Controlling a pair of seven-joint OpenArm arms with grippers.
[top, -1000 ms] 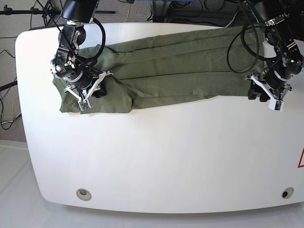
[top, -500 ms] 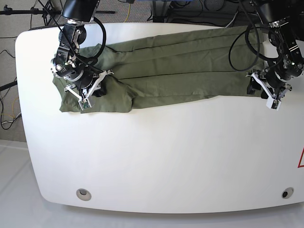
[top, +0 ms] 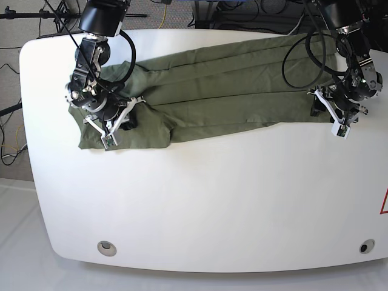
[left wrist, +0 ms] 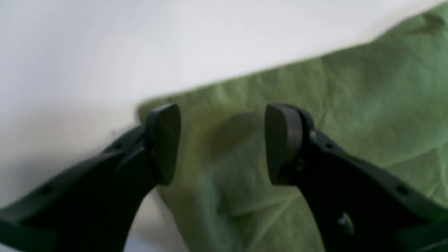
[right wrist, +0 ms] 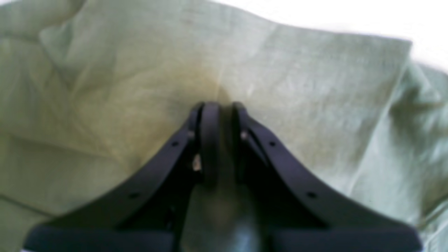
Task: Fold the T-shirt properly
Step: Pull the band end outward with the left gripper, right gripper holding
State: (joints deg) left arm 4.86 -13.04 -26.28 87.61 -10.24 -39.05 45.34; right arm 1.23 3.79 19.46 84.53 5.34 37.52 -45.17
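Olive-green thin cotton T-shirt (top: 212,85): lies in a long folded band across the far side of the white tabletop (top: 212,200). Left gripper (left wrist: 222,143): jaws wide apart, empty, above the shirt's corner. Right gripper (right wrist: 218,115): jaws nearly closed, pinching shirt fabric.

One T-shirt (top: 212,85), olive green, spread along the far side of the table (top: 200,200); one table, white; two robot arms, one at each end of the T-shirt; two grippers, left gripper (top: 332,116), right gripper (top: 115,124); two round holes in the table's near edge.
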